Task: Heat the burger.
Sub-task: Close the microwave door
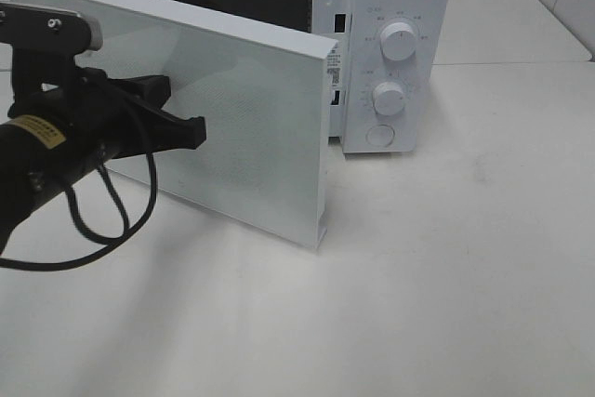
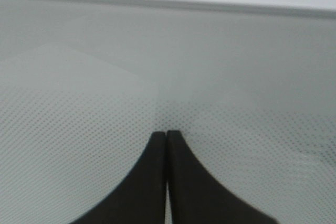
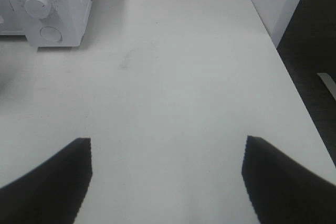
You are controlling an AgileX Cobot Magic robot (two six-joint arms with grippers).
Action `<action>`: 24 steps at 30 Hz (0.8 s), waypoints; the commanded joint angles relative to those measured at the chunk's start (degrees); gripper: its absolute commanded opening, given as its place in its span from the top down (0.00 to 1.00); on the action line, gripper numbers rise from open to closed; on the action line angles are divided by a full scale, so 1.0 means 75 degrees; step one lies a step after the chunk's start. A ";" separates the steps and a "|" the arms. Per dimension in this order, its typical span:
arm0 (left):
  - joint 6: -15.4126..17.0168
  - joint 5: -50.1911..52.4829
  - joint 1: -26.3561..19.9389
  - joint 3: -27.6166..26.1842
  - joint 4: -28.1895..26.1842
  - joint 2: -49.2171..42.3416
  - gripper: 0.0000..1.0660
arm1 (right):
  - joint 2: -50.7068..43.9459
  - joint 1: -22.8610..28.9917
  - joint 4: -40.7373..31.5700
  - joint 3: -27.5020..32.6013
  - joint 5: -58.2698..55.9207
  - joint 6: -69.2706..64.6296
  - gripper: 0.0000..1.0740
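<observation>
The burger is out of view in every frame. A white microwave (image 1: 395,6) stands at the back of the table, its door (image 1: 251,118) swung partly open toward the front. My left gripper (image 1: 198,130) is shut with nothing in it, and its black tips rest against the door's outer face. The left wrist view shows the joined fingertips (image 2: 167,134) on the door's dotted window (image 2: 210,66). In the right wrist view my right gripper (image 3: 167,145) stands open and empty above the bare table (image 3: 173,66), away from the microwave (image 3: 52,3). It does not show in the exterior view.
The microwave panel carries two knobs (image 1: 400,41) (image 1: 389,97) and a round button (image 1: 380,134). A black cable loops under my left arm (image 1: 112,220). The white table (image 1: 446,258) ends at an edge (image 3: 294,77) with dark floor beyond.
</observation>
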State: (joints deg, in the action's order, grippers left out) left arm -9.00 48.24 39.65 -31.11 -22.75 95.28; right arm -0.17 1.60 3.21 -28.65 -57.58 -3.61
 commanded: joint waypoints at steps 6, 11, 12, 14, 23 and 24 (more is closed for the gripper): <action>-0.1138 -0.0435 0.0405 -0.1467 -0.1451 0.0779 1.00 | -0.0252 -0.0053 0.0015 0.0008 0.0076 0.0053 0.29; -0.1268 -0.0741 0.0405 -0.2055 -0.1727 0.1047 1.00 | -0.0252 -0.0053 0.0015 0.0008 0.0076 0.0053 0.29; -0.1398 -0.0756 0.0405 -0.2292 -0.1765 0.1192 1.00 | -0.0252 -0.0053 0.0015 0.0008 0.0076 0.0053 0.29; -0.1451 -0.0764 0.0405 -0.2414 -0.1803 0.1268 1.00 | -0.0252 -0.0053 0.0015 0.0008 0.0076 0.0053 0.29; -0.1719 -0.1108 0.0405 -0.3369 -0.2063 0.1864 1.00 | -0.0252 -0.0053 0.0015 0.0008 0.0076 0.0053 0.29; -0.1772 -0.1115 0.0405 -0.3445 -0.2162 0.1917 1.00 | -0.0252 -0.0053 0.0015 0.0008 0.0076 0.0053 0.29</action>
State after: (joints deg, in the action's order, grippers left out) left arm -21.20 39.82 42.57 -55.00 -37.13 108.63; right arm -0.17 1.60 3.21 -28.65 -57.58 -3.61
